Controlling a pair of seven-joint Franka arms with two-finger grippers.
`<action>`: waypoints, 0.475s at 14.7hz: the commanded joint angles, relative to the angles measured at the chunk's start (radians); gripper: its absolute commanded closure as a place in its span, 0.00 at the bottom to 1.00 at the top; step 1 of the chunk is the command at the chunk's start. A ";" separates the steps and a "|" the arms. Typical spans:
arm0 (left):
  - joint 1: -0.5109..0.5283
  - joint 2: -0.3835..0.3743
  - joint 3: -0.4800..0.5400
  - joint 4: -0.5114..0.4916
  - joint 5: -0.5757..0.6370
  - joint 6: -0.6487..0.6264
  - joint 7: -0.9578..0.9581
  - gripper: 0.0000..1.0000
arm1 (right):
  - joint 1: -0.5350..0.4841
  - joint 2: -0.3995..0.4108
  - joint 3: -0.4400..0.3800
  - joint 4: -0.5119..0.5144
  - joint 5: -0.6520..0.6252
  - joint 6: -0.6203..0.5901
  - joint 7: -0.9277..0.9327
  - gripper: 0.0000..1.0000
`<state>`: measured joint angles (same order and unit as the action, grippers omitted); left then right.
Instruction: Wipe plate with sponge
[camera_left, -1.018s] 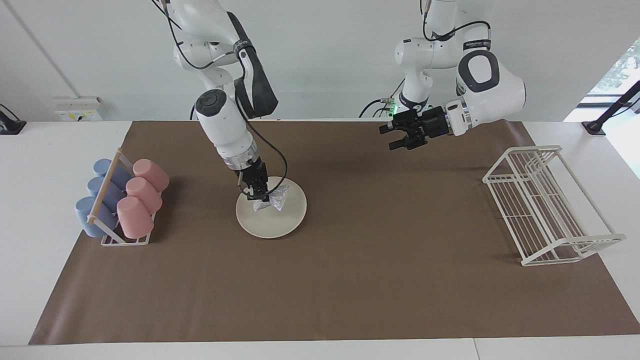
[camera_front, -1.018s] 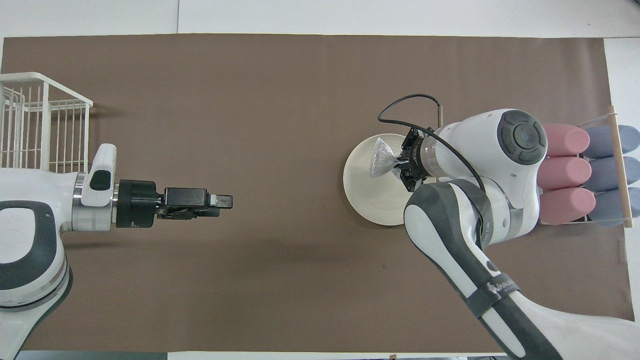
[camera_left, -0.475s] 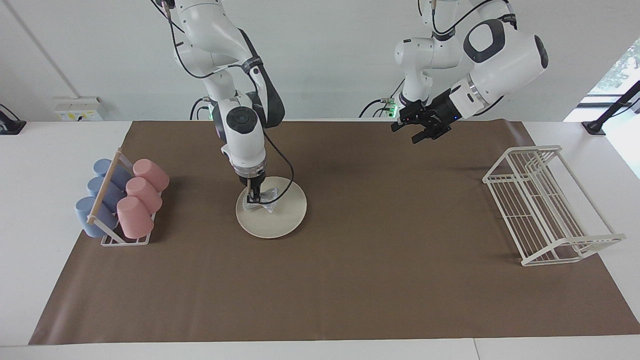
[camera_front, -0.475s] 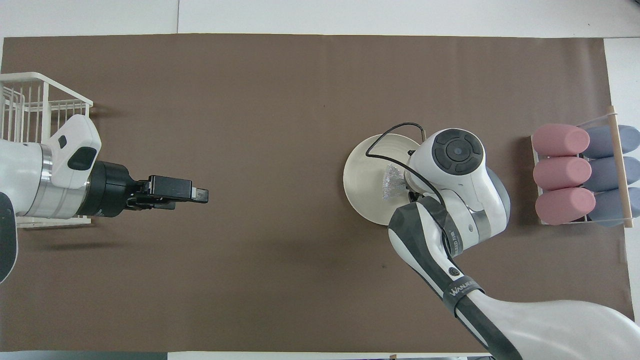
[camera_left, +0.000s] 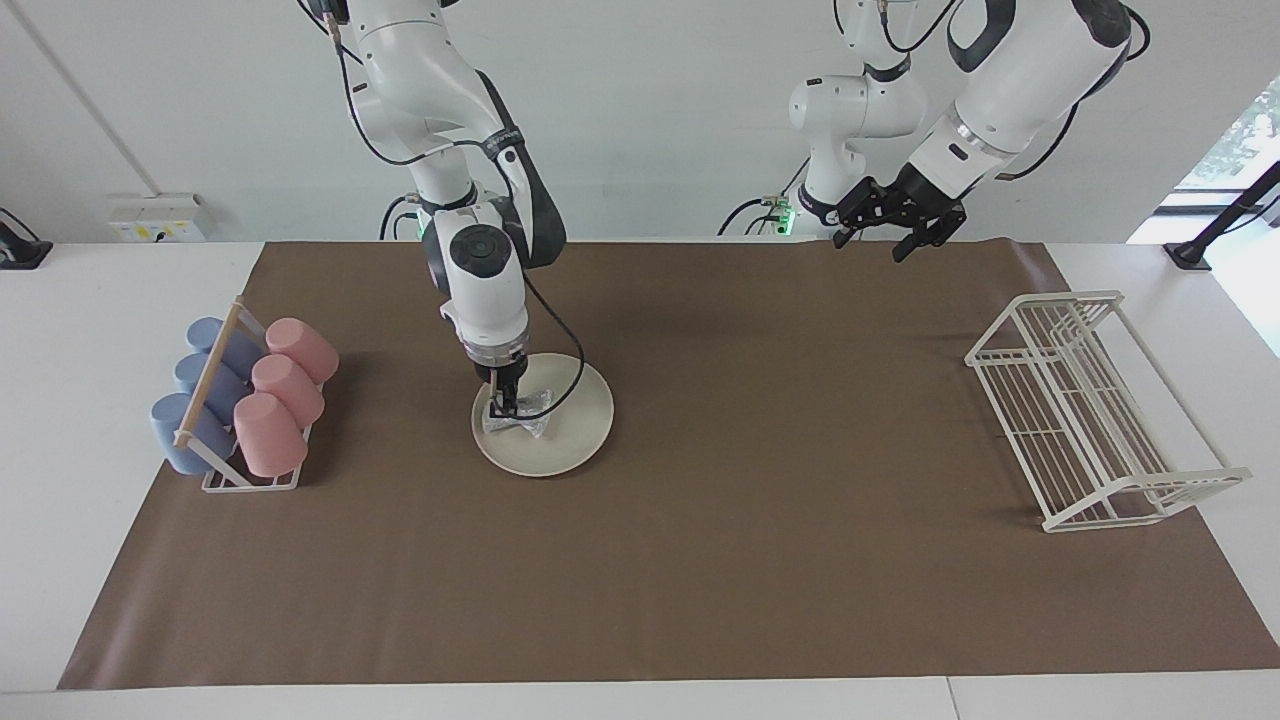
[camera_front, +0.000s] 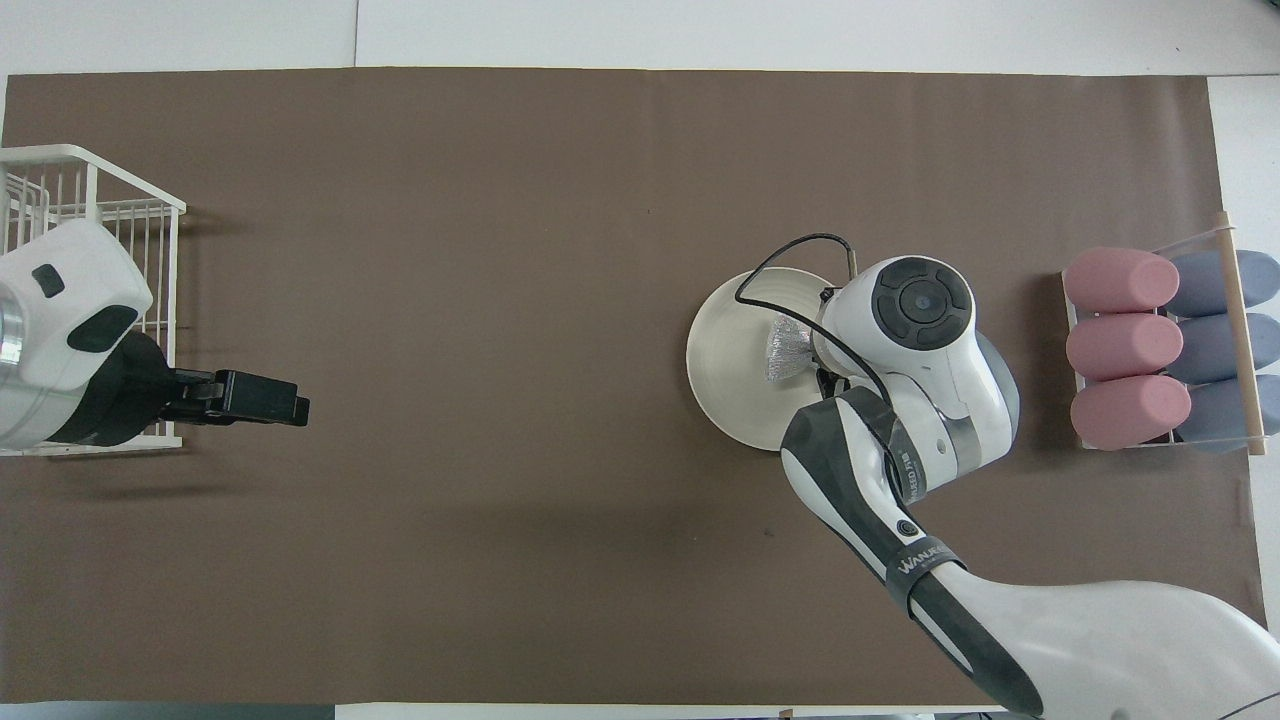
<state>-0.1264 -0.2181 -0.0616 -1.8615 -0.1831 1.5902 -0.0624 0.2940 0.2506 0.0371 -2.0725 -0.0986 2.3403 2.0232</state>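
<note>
Jaws of your right gripper (camera_left: 505, 403) are clenched on the sponge (camera_left: 520, 416), pinching the silvery pad at its middle so that its two ends flare out on either side of the fingers. The gripper points straight down, and the sponge is pressed flat against the plate (camera_left: 575, 440). In the overhead view the right arm's wrist hides the gripper itself; only one glittery end of the sponge (camera_front: 785, 350) shows past the wrist, lying on the plate (camera_front: 725, 365).

Your plate is a round cream-white dish resting flat on the brown mat (camera_left: 700, 560), toward the right arm's end of the table. The sponge sits on the part of the plate nearer the cup rack; the rest of the plate's surface is bare.

Just beside the plate, farther toward the right arm's end, a small rack (camera_left: 245, 480) holds three pink cups (camera_left: 285, 385) and three blue cups (camera_left: 190, 425), all lying on their sides in two rows.

Your left gripper (camera_left: 897, 222) waits high in the air over the mat, at the left arm's end, with its jaws spread apart and holding nothing. In the overhead view it (camera_front: 255, 398) appears beside the white wire rack (camera_front: 90, 215).

That wire rack (camera_left: 1090, 410) stands on the mat at the left arm's end, well apart from the plate.
</note>
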 joint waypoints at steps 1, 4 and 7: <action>-0.010 -0.018 0.003 0.034 0.126 -0.048 -0.014 0.00 | -0.004 0.022 0.009 -0.008 -0.010 0.068 0.077 1.00; -0.010 -0.012 0.003 0.061 0.230 -0.049 -0.004 0.00 | 0.016 0.029 0.018 0.005 -0.007 0.090 0.135 1.00; 0.005 0.020 0.017 0.119 0.241 -0.049 0.001 0.00 | 0.066 0.036 0.018 0.035 0.007 0.091 0.207 1.00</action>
<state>-0.1247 -0.2320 -0.0544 -1.8025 0.0320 1.5669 -0.0623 0.3381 0.2665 0.0482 -2.0643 -0.0975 2.4170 2.1736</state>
